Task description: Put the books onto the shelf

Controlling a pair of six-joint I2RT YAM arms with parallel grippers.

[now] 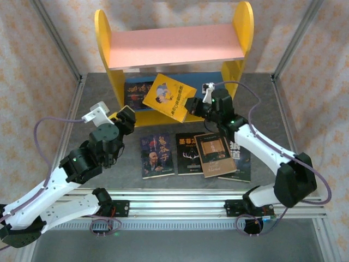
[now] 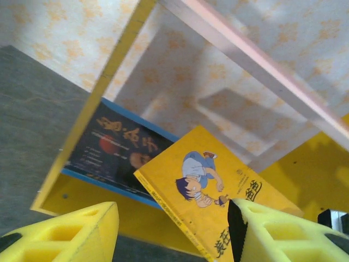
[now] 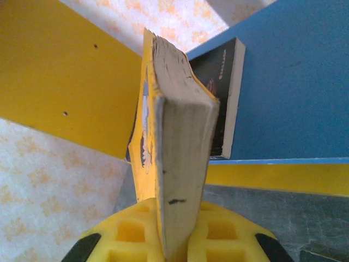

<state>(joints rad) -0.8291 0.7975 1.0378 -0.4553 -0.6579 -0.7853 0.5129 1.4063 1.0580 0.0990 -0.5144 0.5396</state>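
The shelf [image 1: 103, 38] stands at the far edge of the surface [image 1: 98, 93], open front facing the arms. Its pink upper board [image 1: 174, 46] is bare. On the blue lower board [image 3: 294, 82] one dark book [image 1: 137, 91] lies flat at the left end, cover up, with yellow characters showing.

The yellow cartoon book [image 1: 166, 97] hangs at the opening of the lower tier, above the yellow front lip [image 1: 158, 115]. Its cover faces up and it is turned diagonally to the shelf front, one corner toward the lip. Whether it touches the shelf cannot be told.

The right end effector [image 1: 192, 106] is clenched on this book's right edge, and in the right wrist view the page edge runs between the yellow pads [image 3: 131, 224]. That arm reaches from the near right corner toward the far middle.

The left end effector [image 1: 124, 114] is released, fingers spread, just before the lip's left end. Its arm stretches from the near left corner.

A row of four books lies flat mid-surface: a portrait cover [image 1: 157, 156], an antler cover [image 1: 189, 153], a brown framed cover [image 1: 214, 154] overlapping its neighbours, and a dark cover [image 1: 240, 161].
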